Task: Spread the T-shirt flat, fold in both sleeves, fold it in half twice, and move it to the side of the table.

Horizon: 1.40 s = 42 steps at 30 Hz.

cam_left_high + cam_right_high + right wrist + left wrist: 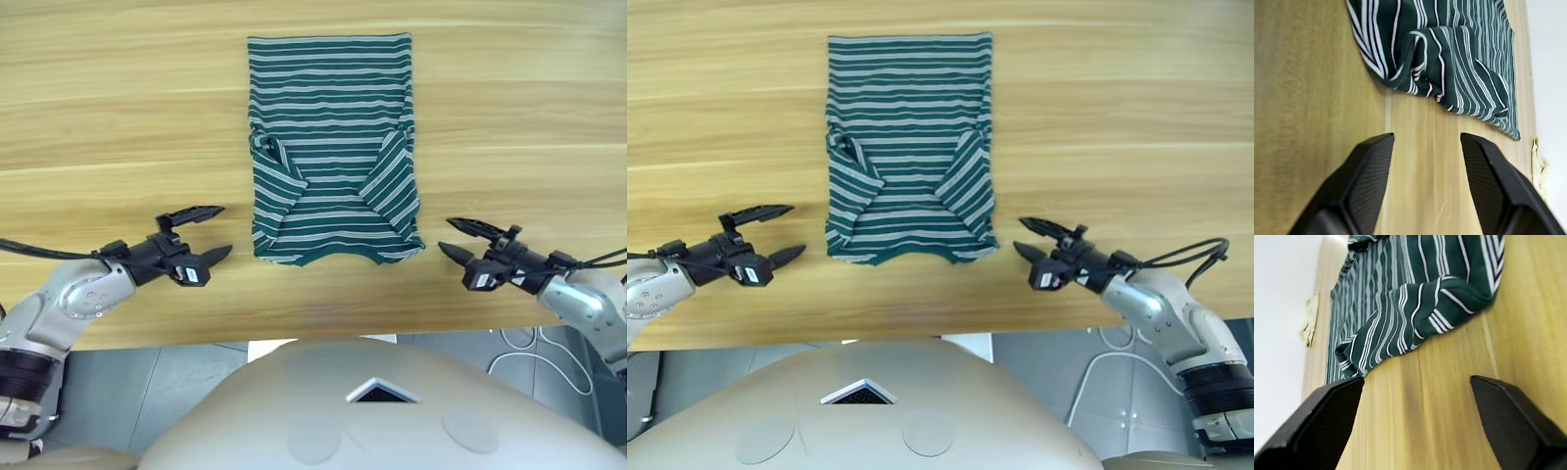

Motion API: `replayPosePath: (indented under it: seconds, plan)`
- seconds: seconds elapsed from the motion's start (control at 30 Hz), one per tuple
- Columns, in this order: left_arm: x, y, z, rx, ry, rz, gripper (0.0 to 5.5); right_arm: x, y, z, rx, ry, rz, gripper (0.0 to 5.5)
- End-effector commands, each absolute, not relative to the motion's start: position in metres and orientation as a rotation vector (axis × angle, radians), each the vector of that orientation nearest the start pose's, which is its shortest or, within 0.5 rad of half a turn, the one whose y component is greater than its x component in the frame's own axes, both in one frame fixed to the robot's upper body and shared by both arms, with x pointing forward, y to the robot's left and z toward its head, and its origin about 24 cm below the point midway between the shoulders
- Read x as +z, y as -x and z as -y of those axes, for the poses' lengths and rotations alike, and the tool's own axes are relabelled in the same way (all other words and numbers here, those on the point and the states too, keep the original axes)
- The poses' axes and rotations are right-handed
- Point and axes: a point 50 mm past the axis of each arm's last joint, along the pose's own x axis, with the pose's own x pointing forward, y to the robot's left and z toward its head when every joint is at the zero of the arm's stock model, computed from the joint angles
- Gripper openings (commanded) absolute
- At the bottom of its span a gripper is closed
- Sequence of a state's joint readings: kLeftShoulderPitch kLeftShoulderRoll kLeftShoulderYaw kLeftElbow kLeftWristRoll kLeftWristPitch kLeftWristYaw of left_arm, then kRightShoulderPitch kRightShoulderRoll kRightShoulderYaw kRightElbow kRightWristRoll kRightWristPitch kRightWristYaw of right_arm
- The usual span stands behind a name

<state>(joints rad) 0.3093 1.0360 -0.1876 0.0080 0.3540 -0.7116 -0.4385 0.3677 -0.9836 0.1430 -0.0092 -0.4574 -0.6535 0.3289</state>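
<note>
T-shirt (333, 147) lies between left end effector (227, 229) and right end effector (445, 234) — the left spread wide, the right partly open.

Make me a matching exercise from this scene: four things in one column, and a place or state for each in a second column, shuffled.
Column one
1. green-and-white striped T-shirt
2. black two-fingered left end effector
3. black two-fingered right end effector
4. light wooden table

Column two
A. partly open and empty, off the shirt's right side
B. lies under the shirt
C. lies flat with both sleeves folded in
D. open and empty, off the shirt's left side

Pairs: 1-C, 2-D, 3-A, 4-B
</note>
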Motion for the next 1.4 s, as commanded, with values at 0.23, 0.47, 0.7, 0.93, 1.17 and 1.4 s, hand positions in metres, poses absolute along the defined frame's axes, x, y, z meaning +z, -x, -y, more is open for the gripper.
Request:
replayPosePath:
  seconds: [0.23,0.47,0.7,0.93,1.17,1.4]
  plan:
    - [0.012,-0.152,-0.228,-1.349,-1.17,-0.131,4.06,0.018,-0.146,0.243,1.158,1.277,-0.118,2.54]
    - [-0.002,-0.146,-0.217,-1.464,-1.109,-0.13,4.06,0.014,-0.149,0.235,1.244,1.273,-0.088,2.54]
    - [-0.007,-0.141,-0.216,-1.495,-1.082,-0.146,3.71,0.013,-0.144,0.225,1.329,1.249,-0.052,2.54]
    - [-0.01,-0.141,-0.22,-1.498,-1.087,-0.163,2.66,0.015,-0.143,0.222,1.344,1.236,-0.046,2.54]
    - [-0.013,-0.144,-0.221,-1.499,-1.087,-0.16,1.6,0.011,-0.154,0.211,1.368,1.246,0.024,2.54]
    - [-0.013,-0.145,-0.22,-1.502,-1.082,-0.154,0.56,0.009,-0.153,0.211,1.389,1.248,0.037,1.32]
